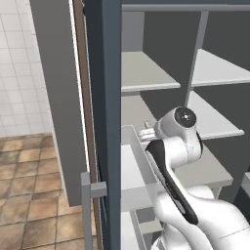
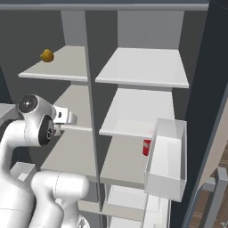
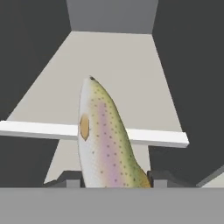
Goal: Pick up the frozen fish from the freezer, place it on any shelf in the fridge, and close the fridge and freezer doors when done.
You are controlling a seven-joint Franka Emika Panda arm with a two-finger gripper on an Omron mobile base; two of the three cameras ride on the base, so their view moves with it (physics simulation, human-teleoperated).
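Two dark fingertips [image 3: 70, 178] pinched on the tail end of the frozen fish [image 3: 103, 135], head jutting out over a pale shelf [image 3: 144, 74]; probably stiff, light and slick, so best held firmly mid-body.

The frozen fish [image 3: 103, 140] is speckled, pink-striped and olive-backed, its tail end between the 2 fingertips [image 3: 65, 178]. It points out over a pale shelf [image 3: 113, 78].

White glossy arm [image 1: 195, 215], rounded bulky links. Dark grey joint bands, black curved strip along forearm. Round dark end cap with small pale centre at wrist. Gripper [image 3: 109, 179]: small dark fingertips.
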